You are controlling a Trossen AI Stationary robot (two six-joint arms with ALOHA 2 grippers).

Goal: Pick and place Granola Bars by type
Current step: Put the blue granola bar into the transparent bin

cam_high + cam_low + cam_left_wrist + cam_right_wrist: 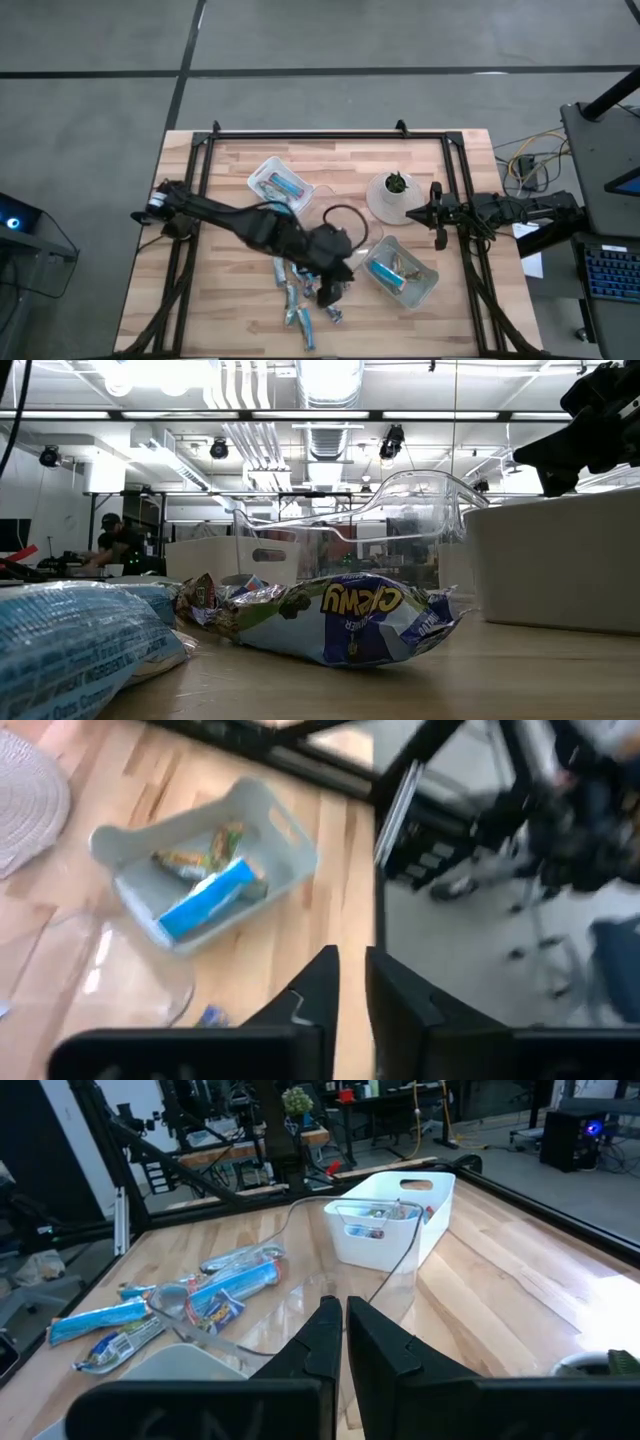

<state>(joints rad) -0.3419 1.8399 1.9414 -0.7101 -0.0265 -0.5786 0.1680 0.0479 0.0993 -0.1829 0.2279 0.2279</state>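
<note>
- My left fingers (322,982) stand narrow, almost together. I see nothing between them in the left wrist view, so no bar is pinched.
- The left gripper (328,292) is over the loose bars (298,296), near the middle of the surface's front edge, at the right side of the pile.
- I judge this as just before the pick step: the fingers empty and still well above the pile, with the sort only partly done.
- The loose bars lie flat in a ragged cluster. Most have their long axis running roughly from the back edge toward the front edge, a few skewed. One bar (350,615) lies broadside to the low view.
- The nearest tray (425,285) sits just right of the gripper, toward the front right corner. It holds a blue bar (205,900) lying along the tray's long wall, with greenish ones beside it.
- A second tray (262,170) with bars stands toward the back edge, left of middle.
- Next move, as I read it:
  - open and lower onto a bar in the pile;
  - read its wrapper colour;
  - carry it to the tray with matching bars;
  - turn its long axis along the tray before letting go.
- If nothing is caught, I would reopen and set the fingers across a bar's short side.
- The right gripper (415,213) waits near the right edge, its fingers (322,1325) close together and holding nothing.
</note>
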